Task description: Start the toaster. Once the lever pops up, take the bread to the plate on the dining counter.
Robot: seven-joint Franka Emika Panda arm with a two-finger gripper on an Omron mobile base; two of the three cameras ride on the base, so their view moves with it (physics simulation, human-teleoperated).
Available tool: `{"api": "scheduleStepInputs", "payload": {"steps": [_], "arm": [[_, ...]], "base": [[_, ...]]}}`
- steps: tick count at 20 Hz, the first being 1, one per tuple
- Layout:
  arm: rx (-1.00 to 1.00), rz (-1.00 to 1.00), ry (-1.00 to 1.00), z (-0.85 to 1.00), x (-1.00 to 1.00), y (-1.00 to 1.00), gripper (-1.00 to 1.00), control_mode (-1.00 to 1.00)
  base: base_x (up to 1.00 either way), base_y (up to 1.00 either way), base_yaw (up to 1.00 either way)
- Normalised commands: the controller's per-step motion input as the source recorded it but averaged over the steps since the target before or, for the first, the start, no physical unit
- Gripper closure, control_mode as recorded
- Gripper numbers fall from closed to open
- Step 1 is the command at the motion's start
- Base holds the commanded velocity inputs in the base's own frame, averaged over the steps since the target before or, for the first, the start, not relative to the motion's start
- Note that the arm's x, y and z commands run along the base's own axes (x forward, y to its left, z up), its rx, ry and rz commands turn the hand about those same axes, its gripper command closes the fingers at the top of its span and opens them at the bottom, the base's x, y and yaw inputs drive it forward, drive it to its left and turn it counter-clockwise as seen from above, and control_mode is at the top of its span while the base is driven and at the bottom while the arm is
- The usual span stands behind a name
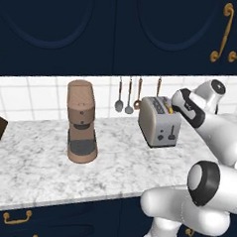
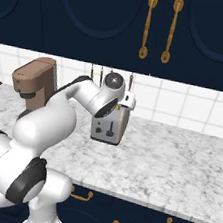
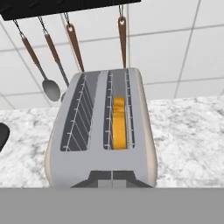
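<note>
Toaster (image 3: pixel 103 131), boxy silver-grey, stands on marbled white table (image 1: pixel 33 170). Yellow bread slice (image 3: pixel 118 122) sits in its right slot. End effector (image 3: pixel 112 181) above toaster, fully closed, empty.

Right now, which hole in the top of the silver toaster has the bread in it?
The right-hand slot of the boxy silver-grey toaster, as the hand view shows it. A yellow-orange bread slice sits down inside it; the left-hand slot shows just wire guides.

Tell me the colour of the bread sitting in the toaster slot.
Golden yellow-orange bread, seen best in the hand view, down in the silver-grey toaster's right slot.
</note>
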Motion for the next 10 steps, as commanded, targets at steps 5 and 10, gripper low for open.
{"api": "scheduleStepInputs", "payload": {"steps": [5,10], "arm": [[0.00,-0.01,-0.03,-0.01,0.14,0.03,-1.00,-1.00],[0.02,0.00,0.00,-0.16,0.18,0.00,-1.00,-1.00]], "base": [[0.00,0.00,0.00],[0.00,0.00,0.00]]}}
